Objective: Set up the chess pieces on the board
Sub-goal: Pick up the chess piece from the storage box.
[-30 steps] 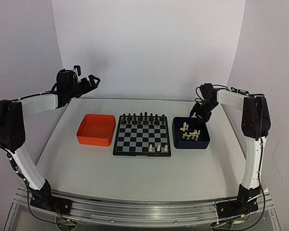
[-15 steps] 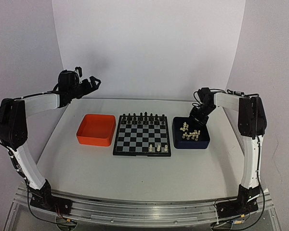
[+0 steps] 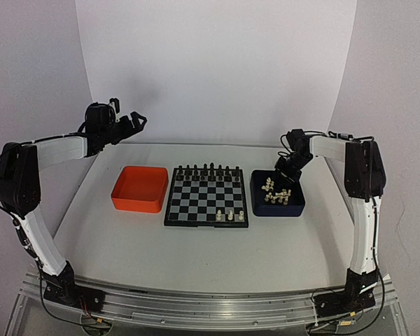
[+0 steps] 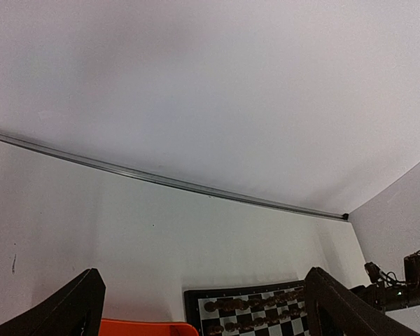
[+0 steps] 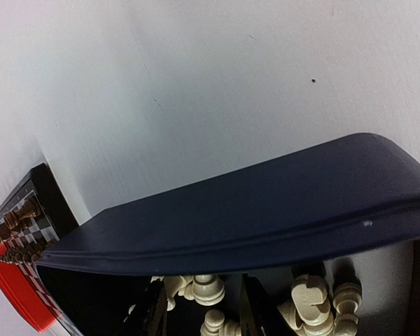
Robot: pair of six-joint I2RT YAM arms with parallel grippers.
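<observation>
The board [image 3: 206, 197] lies in the middle of the table, with black pieces [image 3: 210, 170] along its far rows and three cream chess pieces [image 3: 229, 215] near its front right corner. Several more cream chess pieces [image 3: 276, 192] lie heaped in the dark blue tray [image 3: 295, 206]. My right gripper [image 3: 283, 179] reaches down into that tray. In the right wrist view its fingers [image 5: 149, 308] stand a little apart around loose cream pieces [image 5: 210, 288], touching neither side. My left gripper [image 3: 129, 120] hangs high at the far left, open and empty.
An orange tray [image 3: 140, 187] sits left of the board, and the left wrist view shows its rim [image 4: 140, 327] and the board's far rows [image 4: 266, 311]. The blue tray's far wall [image 5: 266, 203] fills much of the right wrist view. White walls enclose the table.
My right gripper has sunk from above the blue tray's far edge down among the cream pieces, its jaws narrowing. The left arm has barely shifted.
</observation>
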